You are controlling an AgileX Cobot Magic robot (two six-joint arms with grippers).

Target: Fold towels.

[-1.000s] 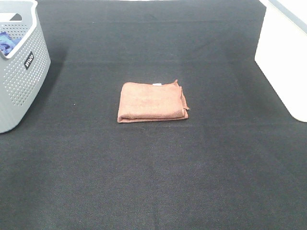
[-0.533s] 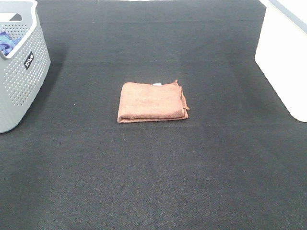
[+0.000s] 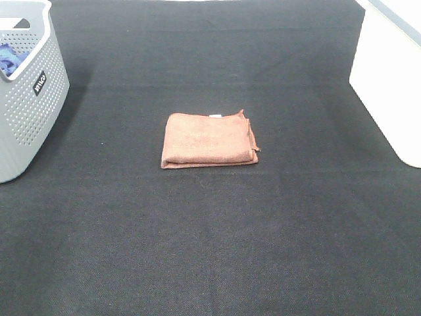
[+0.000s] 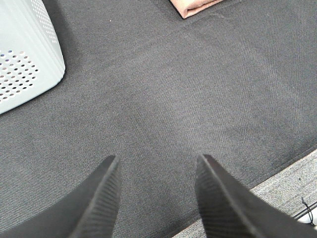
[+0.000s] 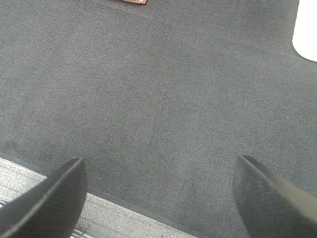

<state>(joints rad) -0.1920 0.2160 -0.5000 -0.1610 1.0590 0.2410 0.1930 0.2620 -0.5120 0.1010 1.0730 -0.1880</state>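
Nothing differs from a second ago: the folded towel (image 3: 209,139) stays flat mid-surface (image 3: 210,250), untouched. The left gripper (image 4: 157,171) and right gripper (image 5: 161,171) both hang spread apart, empty, near the surface's edge.

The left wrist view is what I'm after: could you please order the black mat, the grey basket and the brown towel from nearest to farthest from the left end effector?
1. Black mat: directly under the open left end effector.
2. Grey basket: off to one side, farther out.
3. Brown towel: only a corner shows at the far edge, lying folded on the mat.
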